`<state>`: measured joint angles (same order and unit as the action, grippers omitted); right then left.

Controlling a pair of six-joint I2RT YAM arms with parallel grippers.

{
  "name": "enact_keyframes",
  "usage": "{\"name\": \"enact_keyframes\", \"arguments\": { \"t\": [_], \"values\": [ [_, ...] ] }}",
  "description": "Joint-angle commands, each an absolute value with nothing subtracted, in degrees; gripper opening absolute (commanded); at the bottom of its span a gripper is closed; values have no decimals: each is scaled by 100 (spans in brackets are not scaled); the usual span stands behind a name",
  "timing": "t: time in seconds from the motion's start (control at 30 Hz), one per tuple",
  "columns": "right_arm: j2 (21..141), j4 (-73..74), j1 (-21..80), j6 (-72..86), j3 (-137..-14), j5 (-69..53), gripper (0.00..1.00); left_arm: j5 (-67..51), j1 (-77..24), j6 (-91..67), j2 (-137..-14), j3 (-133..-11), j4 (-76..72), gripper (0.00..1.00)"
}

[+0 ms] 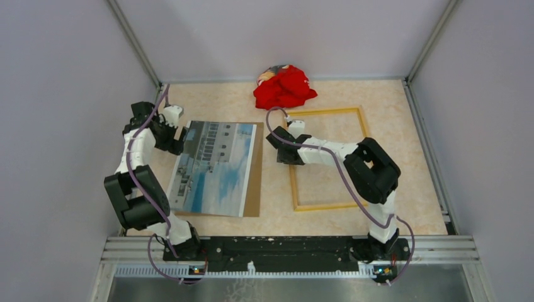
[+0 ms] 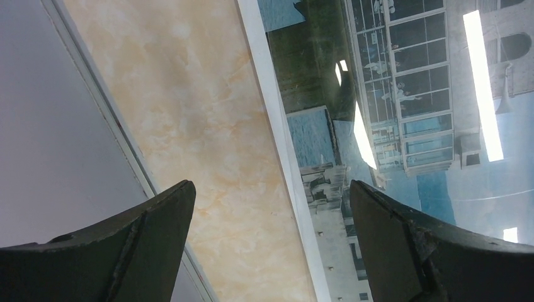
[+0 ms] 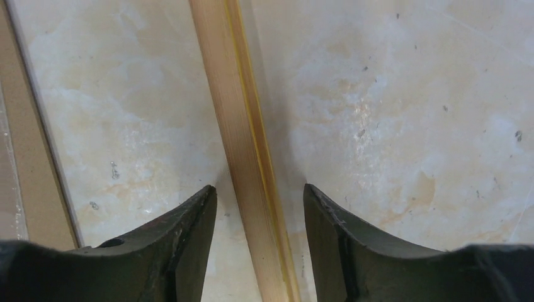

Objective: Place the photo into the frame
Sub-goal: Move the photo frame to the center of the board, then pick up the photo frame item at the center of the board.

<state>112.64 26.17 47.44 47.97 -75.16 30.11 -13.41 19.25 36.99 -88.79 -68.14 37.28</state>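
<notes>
**A:** What lies on the beige marble-patterned table [image 1: 403, 157], counted?

**B:** One brown fibreboard panel [image 1: 255, 182] on the left, with one large paper photo of a white building [image 1: 217, 167] on it. One thin rectangular frame, yellow and pale wood [image 1: 327, 111], lies flat to the right, apart from it. One crumpled red cloth [image 1: 284, 88] at the back.

**A:** Grippers?

**B:** Two. The left gripper [image 2: 271, 189] is spread wide over the photo's white border. The right gripper [image 3: 259, 189] is parted astride the frame's left rail, not clamped.

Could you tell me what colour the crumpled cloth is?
The cloth is red; the top view shows it best.
</notes>
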Motion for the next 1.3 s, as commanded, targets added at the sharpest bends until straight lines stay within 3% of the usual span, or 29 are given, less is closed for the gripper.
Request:
{"name": "enact_keyframes", "arguments": {
  "t": [0.0,0.07,0.13,0.33,0.7,1.27],
  "values": [
    [10754,2444,4737,4457,-7944,2890,60,-1174,1952,3747,-9090,-7080,3499,98],
    [10601,2347,4737,4278,-8059,2653,70,-870,1945,3702,-9238,-7087,3250,98],
    [10544,2232,4733,4084,-8340,1971,74,-283,1943,3613,-9506,-6952,2700,98],
    [10999,1963,4730,4212,-8677,728,74,310,1877,3466,-9922,-6653,2074,98],
    [11686,1368,4598,4822,-8371,-380,78,1013,1868,3081,-10210,-6377,1161,98],
    [11550,228,4509,5739,-7039,-1084,80,-71,1666,2304,-10554,-6157,1766,98]
  ]
}}
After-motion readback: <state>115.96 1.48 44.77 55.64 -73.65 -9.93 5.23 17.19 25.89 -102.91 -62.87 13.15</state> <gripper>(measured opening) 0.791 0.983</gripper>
